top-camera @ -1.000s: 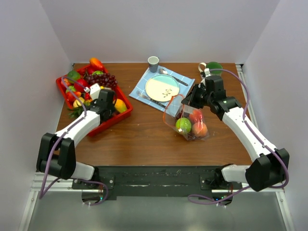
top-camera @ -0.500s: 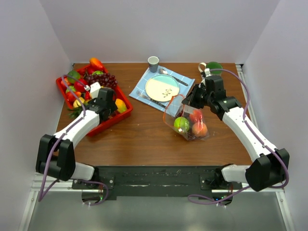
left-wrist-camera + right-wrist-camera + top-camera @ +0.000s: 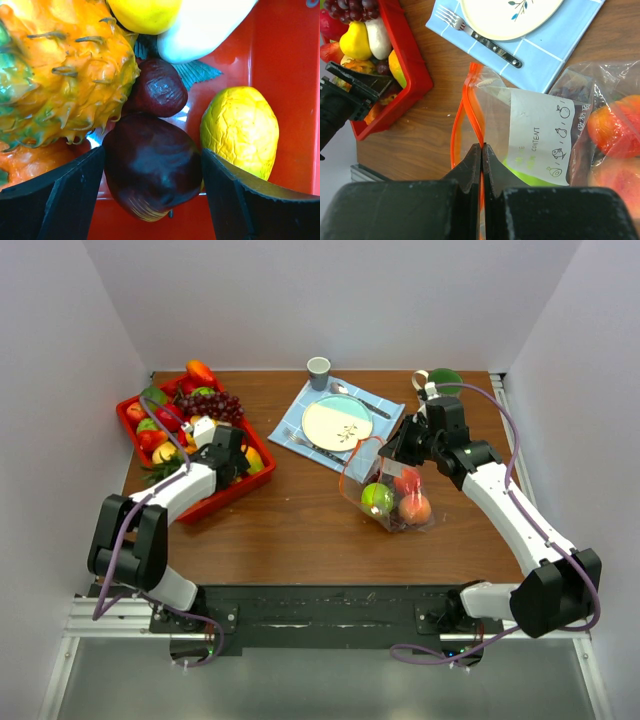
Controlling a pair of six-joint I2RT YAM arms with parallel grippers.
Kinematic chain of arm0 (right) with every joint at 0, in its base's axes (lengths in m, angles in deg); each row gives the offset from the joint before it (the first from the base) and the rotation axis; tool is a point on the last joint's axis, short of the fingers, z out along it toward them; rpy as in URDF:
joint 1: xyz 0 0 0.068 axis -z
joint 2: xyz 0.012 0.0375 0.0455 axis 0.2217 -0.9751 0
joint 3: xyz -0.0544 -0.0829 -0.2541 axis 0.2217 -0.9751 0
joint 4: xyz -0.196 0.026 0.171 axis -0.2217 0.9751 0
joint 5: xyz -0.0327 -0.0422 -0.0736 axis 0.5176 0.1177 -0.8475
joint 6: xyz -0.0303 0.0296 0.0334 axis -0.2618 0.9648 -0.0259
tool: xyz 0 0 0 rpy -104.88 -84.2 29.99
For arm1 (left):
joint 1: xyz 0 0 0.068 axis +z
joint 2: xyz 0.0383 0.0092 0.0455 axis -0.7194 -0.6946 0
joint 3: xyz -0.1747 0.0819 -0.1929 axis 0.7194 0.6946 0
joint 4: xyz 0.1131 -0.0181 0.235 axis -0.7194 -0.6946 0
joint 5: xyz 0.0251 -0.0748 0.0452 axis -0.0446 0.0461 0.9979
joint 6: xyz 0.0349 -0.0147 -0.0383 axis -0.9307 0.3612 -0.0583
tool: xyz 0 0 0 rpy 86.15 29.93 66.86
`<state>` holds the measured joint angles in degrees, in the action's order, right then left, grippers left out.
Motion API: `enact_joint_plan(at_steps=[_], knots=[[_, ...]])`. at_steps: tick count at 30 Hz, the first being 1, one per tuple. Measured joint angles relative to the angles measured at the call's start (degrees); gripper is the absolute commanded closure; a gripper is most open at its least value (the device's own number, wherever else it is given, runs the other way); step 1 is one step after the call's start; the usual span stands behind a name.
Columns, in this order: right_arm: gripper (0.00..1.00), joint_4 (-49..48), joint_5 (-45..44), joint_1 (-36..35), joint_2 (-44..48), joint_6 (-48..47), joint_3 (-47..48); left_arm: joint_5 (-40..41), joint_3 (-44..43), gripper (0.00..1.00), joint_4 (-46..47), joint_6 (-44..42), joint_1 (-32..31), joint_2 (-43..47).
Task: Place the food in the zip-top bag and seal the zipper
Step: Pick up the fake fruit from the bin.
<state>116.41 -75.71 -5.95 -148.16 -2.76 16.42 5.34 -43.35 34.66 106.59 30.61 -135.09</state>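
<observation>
My left gripper (image 3: 152,155) sits in the red tray (image 3: 215,502) at the far-left corner, jaws apart on either side of a dark plum-like fruit (image 3: 152,170). It is glossy and round, so I judge it may squirt out as I close, or my finger may snag the yellow fruit (image 3: 240,132) just beside. The right gripper (image 3: 482,150) is clamped on the zipper (image 3: 453,142). The zip-top bag (image 3: 395,495) lies right of centre. That single pinch could let the mouth sag narrow.

A brown wooden table (image 3: 300,530) is enclosed on three sides by plain white walls (image 3: 330,300); a black base plate (image 3: 320,605) is fixed along its near edge; even, diffuse lighting is noted.
</observation>
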Motion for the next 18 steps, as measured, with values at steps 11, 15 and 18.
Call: enact_joint_plan(at_steps=[11,15,18], knots=[[1.0,0.0,0.0,0.0,-0.02,-0.02,0.0,0.39,-0.31,0.25,2.47,-0.02,0.07,-2.32],[1.0,0.0,0.0,0.0,-0.02,-0.07,0.0,0.2,-0.33,0.58,2.86,-0.15,0.04,-2.29],[1.0,0.02,0.0,0.0,-0.02,-0.07,0.0,-0.24,-0.33,0.75,3.3,-0.66,0.0,-1.95]])
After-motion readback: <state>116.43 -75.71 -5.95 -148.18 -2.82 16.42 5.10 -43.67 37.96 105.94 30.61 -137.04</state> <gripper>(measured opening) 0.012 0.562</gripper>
